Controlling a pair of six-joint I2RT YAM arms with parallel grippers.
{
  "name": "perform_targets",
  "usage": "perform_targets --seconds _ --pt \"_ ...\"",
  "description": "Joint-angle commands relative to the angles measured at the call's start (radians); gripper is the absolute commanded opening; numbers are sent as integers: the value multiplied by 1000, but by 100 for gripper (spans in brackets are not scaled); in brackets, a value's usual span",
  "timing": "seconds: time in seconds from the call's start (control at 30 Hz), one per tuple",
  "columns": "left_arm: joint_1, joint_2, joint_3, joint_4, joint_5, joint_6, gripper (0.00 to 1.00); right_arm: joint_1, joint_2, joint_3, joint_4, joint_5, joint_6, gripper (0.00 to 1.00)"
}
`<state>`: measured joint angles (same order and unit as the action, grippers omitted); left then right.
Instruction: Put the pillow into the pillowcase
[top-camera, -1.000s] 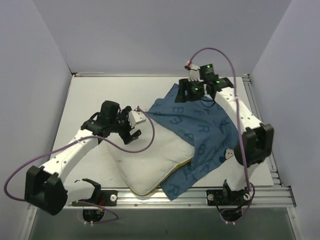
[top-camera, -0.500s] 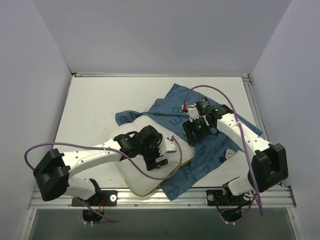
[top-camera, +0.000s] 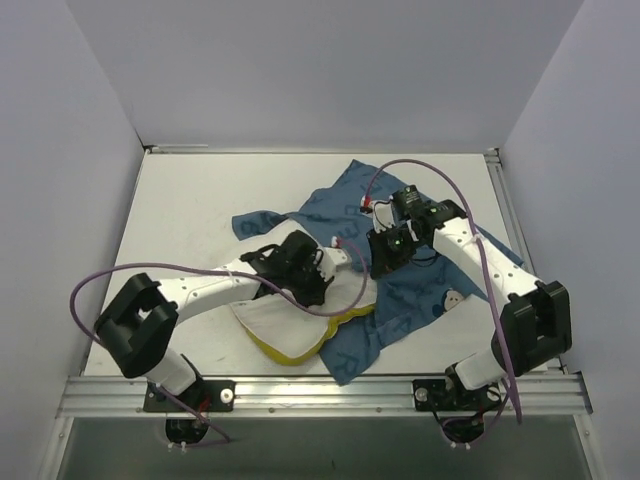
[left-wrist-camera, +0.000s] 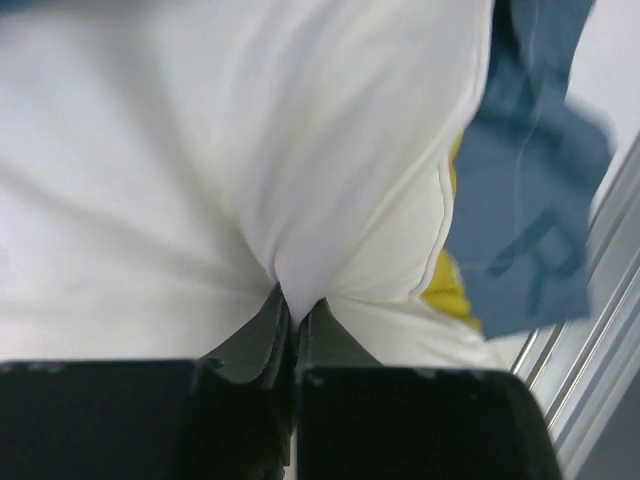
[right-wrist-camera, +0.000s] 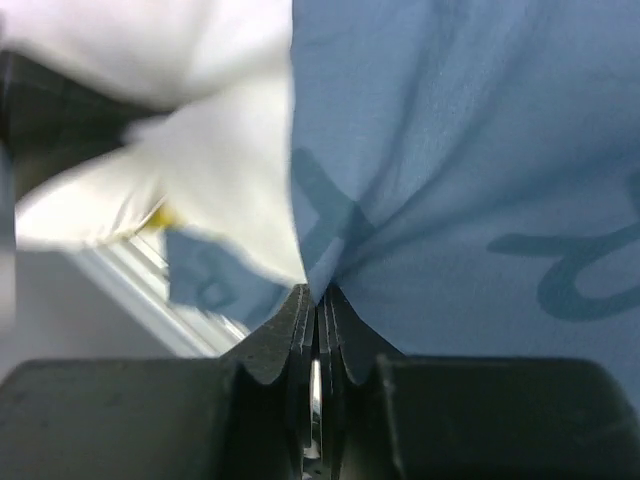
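Note:
The white pillow (top-camera: 285, 325) with its yellow band (top-camera: 335, 322) lies near the table's front edge, partly on top of the blue lettered pillowcase (top-camera: 400, 300). My left gripper (top-camera: 335, 262) is shut on a pinched fold of the pillow (left-wrist-camera: 180, 170), the white fabric bunched between its fingers (left-wrist-camera: 262, 330). My right gripper (top-camera: 383, 258) is shut on a fold of the pillowcase (right-wrist-camera: 470, 150); its fingertips (right-wrist-camera: 300, 310) clamp the blue cloth just beside the pillow's white corner (right-wrist-camera: 230, 180). The two grippers sit close together over the middle of the cloth.
A metal rail (top-camera: 320, 390) runs along the table's near edge and another rail (top-camera: 515, 230) along the right. Purple cables (top-camera: 200, 270) loop off both arms. A blue flap of pillowcase (top-camera: 262, 220) lies on the table (top-camera: 190, 200) behind the left arm.
Both grippers have closed, the left on the pillow and the right on the pillowcase. The left arm moved toward the middle, and the pillow has been bunched and pulled toward the pillowcase.

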<state>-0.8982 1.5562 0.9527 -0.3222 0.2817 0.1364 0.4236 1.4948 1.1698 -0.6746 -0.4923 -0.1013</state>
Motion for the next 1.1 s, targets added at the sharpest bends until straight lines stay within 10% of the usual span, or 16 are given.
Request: perform_targets --seconds 0.0,0.47,0.77,0.83,0.97,1.07 --pt "163 -117 60 223 97 -245 0 32 -74 85 -33 -264 50 0" --pt "222 -239 46 382 10 -627 0 133 -10 335 280 -391 329 0" --pt "163 -49 -56 460 -104 -687 0 26 -148 58 259 -456 404 0" --pt "174 -19 -22 453 -50 -683 16 11 -183 -4 170 -418 268 4" --pt "232 -198 8 269 154 -491 70 -26 -220 0 -35 -223 74 67" --pt "393 -339 41 91 247 -410 96 1 -156 141 -46 -53 26 85"
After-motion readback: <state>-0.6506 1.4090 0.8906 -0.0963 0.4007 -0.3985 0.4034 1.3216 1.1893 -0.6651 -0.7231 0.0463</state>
